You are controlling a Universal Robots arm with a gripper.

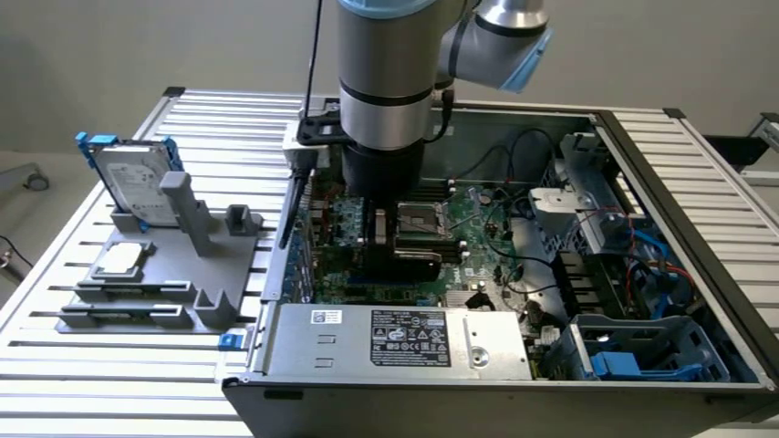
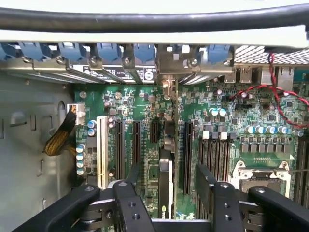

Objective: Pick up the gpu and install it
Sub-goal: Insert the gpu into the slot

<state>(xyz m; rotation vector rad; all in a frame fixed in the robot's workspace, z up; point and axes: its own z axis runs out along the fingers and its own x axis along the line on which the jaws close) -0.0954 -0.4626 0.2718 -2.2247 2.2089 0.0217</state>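
1. One robot arm reached down into the open computer case, its gripper hanging low over the green motherboard.
2. The gpu stood on edge in an expansion slot between the two black fingers, its silver bracket up against the case's rear slot row.
3. The jaws stood spread wide, a gap showing on either side of the card; they grasped nothing.
4. The step looked to be leaving the card seated. Done well, that meant fingers clear of both faces, so nothing tilted the board.
5. Whether the card's edge sat fully home could not be told; an even, upright line along the slot was the sign to judge by.
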